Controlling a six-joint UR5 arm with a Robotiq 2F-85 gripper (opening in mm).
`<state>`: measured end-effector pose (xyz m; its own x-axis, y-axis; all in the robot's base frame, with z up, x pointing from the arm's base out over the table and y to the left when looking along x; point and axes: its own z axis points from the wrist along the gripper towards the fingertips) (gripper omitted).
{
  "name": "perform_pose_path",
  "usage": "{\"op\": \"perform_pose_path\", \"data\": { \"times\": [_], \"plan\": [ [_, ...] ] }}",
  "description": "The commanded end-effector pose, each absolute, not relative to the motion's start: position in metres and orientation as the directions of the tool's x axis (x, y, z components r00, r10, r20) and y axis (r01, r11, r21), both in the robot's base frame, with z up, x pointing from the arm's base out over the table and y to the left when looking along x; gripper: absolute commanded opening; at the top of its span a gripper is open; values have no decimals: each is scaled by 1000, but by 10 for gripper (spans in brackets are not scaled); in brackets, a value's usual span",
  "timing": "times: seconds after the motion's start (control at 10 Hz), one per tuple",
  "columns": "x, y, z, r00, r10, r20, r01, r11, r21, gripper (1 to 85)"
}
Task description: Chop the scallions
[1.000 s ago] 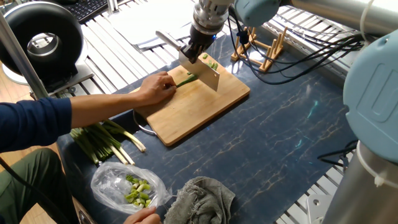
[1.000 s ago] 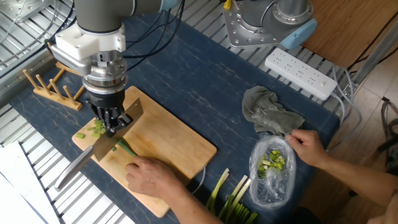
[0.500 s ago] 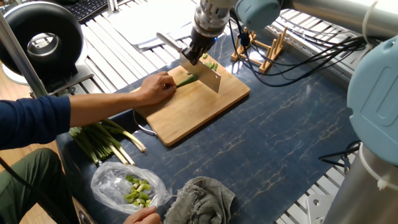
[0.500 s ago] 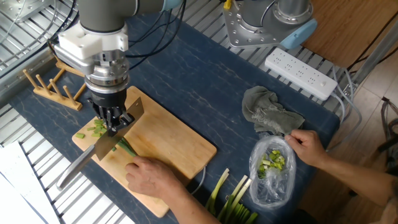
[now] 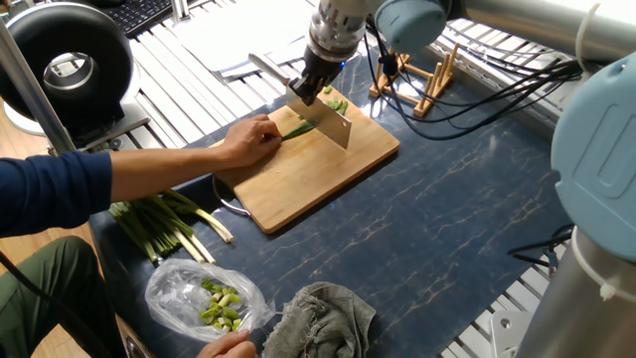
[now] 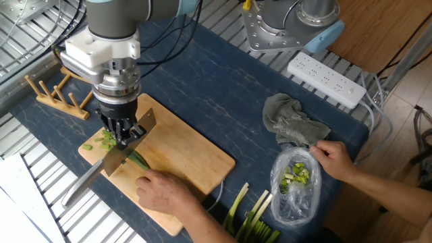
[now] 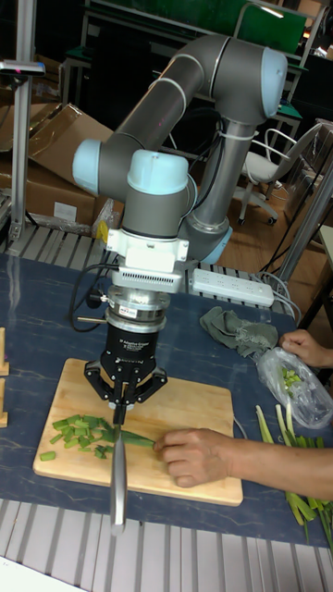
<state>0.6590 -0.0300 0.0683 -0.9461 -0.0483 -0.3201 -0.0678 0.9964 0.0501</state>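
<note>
Scallions [image 7: 139,438] lie on cutting board [image 6: 196,158], one end pinned under person's hand [image 7: 196,455], cut bits [image 7: 74,431] heaped at board's far end. My jaws pinch knife [image 6: 101,170] by blade, blade edge on stalk, just beside fingers. Thicker stalk bundle [image 5: 159,224] on tabletop [image 5: 457,199] near board. Other hand [image 6: 334,158] holds plastic bag [image 6: 294,185] beside rag [image 6: 290,125].

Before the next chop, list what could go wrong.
1. The person's hand pins the scallions right beside the knife; a cut could nick fingers.
2. The gripper holds the knife by its blade, so it may twist under load.
3. Cut bits near the cutting board edge could scatter off.
</note>
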Motion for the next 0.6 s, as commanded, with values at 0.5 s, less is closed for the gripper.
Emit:
{"op": "perform_pose_path", "data": {
  "times": [0.5],
  "plan": [
    [687,-29,76,-937,-34,-348,-66,995,80,13]
  ]
}}
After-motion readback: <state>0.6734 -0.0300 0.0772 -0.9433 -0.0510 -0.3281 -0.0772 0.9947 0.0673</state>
